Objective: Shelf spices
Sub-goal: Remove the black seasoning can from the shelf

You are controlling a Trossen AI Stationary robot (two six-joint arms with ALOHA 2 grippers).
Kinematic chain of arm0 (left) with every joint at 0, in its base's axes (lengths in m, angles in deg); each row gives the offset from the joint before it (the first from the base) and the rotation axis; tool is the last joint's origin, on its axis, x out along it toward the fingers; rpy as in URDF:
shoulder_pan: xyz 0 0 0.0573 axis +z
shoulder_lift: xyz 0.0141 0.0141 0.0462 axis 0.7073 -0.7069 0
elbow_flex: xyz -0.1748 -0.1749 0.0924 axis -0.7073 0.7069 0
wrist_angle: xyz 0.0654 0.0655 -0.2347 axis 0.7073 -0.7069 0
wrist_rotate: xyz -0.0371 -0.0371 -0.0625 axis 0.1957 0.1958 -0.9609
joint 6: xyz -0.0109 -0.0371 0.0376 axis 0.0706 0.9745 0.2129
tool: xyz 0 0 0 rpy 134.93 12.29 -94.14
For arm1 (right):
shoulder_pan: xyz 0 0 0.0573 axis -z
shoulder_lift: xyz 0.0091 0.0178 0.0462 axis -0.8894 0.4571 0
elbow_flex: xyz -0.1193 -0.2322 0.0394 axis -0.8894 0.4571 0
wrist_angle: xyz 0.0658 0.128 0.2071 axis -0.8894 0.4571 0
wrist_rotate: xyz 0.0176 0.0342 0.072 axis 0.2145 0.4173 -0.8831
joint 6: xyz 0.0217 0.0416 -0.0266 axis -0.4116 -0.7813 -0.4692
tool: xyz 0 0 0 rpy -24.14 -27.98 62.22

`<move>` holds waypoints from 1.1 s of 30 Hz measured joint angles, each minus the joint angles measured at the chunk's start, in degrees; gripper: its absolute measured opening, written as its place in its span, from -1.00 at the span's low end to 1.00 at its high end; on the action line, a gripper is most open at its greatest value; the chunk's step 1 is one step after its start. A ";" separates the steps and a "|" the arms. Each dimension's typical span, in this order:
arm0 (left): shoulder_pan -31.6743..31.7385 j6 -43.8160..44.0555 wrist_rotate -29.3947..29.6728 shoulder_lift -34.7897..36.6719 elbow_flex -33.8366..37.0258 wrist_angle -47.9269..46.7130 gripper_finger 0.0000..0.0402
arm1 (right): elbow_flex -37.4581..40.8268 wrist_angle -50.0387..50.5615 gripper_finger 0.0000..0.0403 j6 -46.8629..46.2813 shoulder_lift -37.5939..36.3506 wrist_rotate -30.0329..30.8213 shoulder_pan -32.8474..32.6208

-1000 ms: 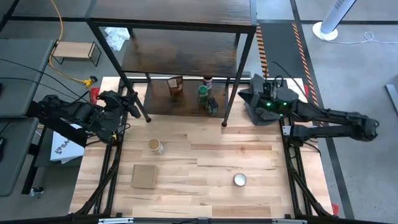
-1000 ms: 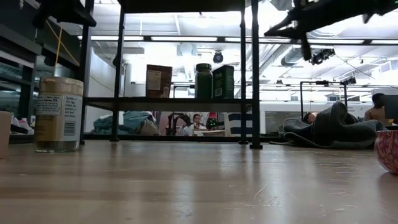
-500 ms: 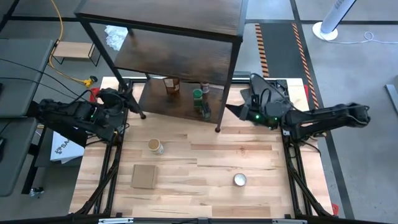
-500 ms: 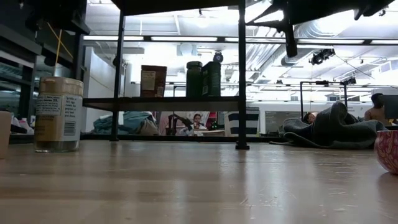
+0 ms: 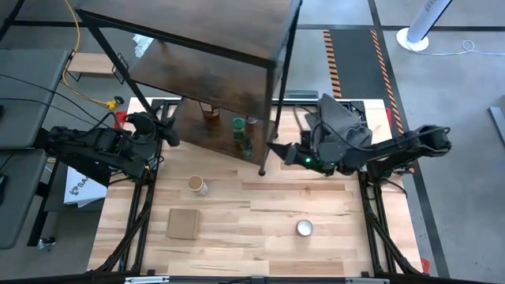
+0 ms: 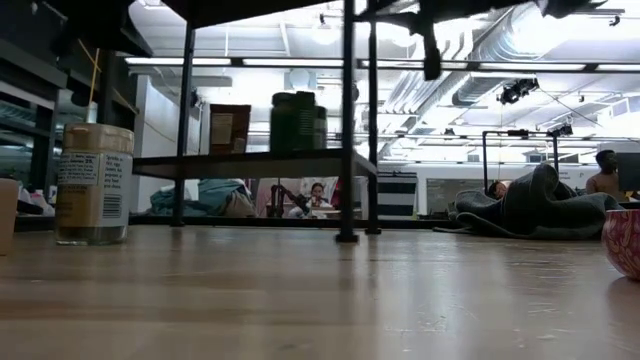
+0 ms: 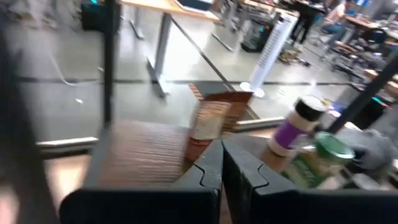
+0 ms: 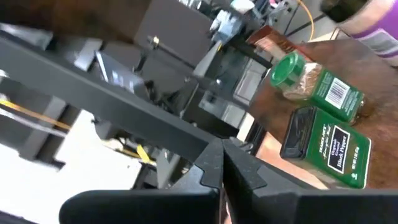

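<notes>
Both pincers are closed with nothing between their fingers: the right gripper presses against the shelf's near-right post, and the left gripper sits at its left side. The shelf stands skewed at the table's far edge. On its lowest board sit the pouch, the purple-label jar, the green-lidded jar and the tin. The tan-lidded jar waits in front of the shelf. Pushing should probably be slow and low, so the jars do not topple. Behind the shelf lies a bright workshop.
</notes>
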 joint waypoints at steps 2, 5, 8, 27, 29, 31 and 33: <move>-0.02 -1.57 -3.22 -0.12 0.00 2.52 -1.00 | -2.72 0.78 -1.00 2.55 1.93 -1.65 -0.06; -0.15 -7.05 -11.86 -0.55 0.00 8.80 -1.00 | -6.55 2.68 -1.00 6.31 2.55 -2.77 0.01; -1.33 -14.20 -22.82 -2.03 0.00 17.16 -1.00 | -9.56 8.01 -1.00 11.02 0.92 -2.73 0.19; 0.39 -12.38 -37.65 -26.21 0.04 50.12 0.03 | -21.16 52.20 -1.00 16.29 -11.85 2.23 -1.84; 1.07 -12.38 -38.12 -26.23 -0.01 53.05 0.18 | -21.16 54.99 -1.00 15.32 -12.60 3.23 -2.52; 1.43 -12.74 -38.83 -26.94 -0.04 53.83 0.29 | -21.16 57.30 -1.00 14.92 -12.84 3.93 -2.81; 1.64 -12.82 -39.04 -28.39 -0.04 53.74 0.38 | -21.14 58.55 -1.00 14.94 -13.05 3.95 -2.79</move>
